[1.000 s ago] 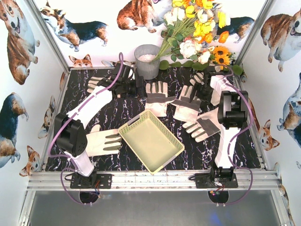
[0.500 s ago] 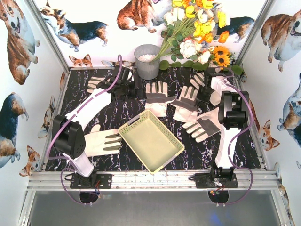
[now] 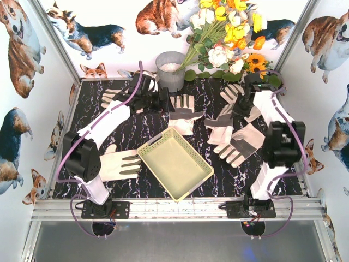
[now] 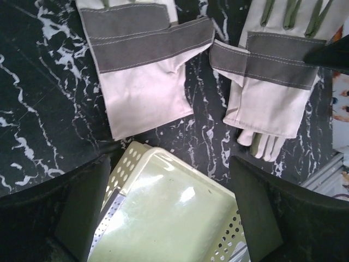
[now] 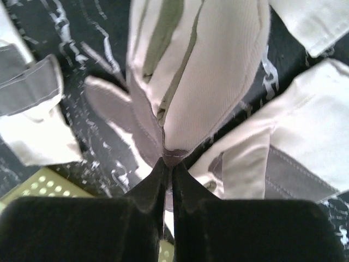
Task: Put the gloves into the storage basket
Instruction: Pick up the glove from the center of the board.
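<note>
The right hand (image 5: 168, 161) is shut tight on a thin fold of fabric at the edge of the pinched glove (image 5: 218, 65), near the far right corner of the table (image 3: 136, 125). The fingertips meet almost completely, which suits a limp thing. A pinch on one ridge of cloth should let the rest hang free when lifted, though such a small bite could slip. Whether the glove is clear of the table yet cannot be told. The left hand (image 3: 162, 101) stands wide and holds nothing. It is over the far part of the table, just to the left of the centre glove (image 3: 182, 112), and its own camera looks down on that glove's cuff. This reads as lining up for a grasp, not as one made. The storage basket (image 3: 174, 164) lies empty in the middle of the near half of the table, turned at an angle. Both arms can reach it from their own sides, so the right arm's likely next move is a short carry toward the near edge. None of the gloves is in it. Two more lie close together between the basket and the right edge. The near-left glove (image 3: 117, 165) rests just beside the basket's left rim, and the far-left glove (image 3: 110, 97) is partly under the left arm by the far left corner. The grey bucket (image 3: 170, 71) and the flowers (image 3: 229, 33) stand along the far edge, out of the carrying path.
</note>
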Robot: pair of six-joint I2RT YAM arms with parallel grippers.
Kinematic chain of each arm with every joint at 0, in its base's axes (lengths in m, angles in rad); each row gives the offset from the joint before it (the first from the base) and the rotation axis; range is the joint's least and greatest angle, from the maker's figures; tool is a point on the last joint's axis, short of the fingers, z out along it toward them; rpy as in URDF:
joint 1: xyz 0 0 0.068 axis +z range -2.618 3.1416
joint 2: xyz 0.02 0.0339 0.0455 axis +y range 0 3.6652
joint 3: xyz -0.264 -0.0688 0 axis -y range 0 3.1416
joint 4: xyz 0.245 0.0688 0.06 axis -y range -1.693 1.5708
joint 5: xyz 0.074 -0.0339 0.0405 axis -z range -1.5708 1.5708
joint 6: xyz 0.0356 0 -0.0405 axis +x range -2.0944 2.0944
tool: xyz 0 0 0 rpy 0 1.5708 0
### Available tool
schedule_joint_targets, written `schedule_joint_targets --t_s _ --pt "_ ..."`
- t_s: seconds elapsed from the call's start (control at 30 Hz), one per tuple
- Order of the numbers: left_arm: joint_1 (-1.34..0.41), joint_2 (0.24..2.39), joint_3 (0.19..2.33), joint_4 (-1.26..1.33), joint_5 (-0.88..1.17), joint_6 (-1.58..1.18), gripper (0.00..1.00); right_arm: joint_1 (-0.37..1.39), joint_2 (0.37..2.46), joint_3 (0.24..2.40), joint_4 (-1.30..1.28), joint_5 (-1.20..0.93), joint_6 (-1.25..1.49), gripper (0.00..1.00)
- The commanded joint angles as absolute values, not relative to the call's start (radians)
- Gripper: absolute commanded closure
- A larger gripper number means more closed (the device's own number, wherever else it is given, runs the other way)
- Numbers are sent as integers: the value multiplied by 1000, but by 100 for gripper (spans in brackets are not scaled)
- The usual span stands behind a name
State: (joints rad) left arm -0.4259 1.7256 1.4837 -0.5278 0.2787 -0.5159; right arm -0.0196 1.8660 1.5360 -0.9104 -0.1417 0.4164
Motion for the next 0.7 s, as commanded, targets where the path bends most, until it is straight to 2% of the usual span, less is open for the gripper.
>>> schedule_joint_targets --t_s 0.0,0.37,0.53,0.67 --pt "-423 1727 1526 -472 354 -519 16 -16 1704 1498 -894 -176 443 100" --pt "-387 1602 1470 -398 479 -571 15 -15 1386 1448 -884 -406 475 100" --pt "-364 1563 1451 -301 592 -634 15 -15 1293 1460 -795 -632 499 100" --pt "-347 1536 1415 -194 711 -692 14 -15 1215 1429 -626 -741 591 100"
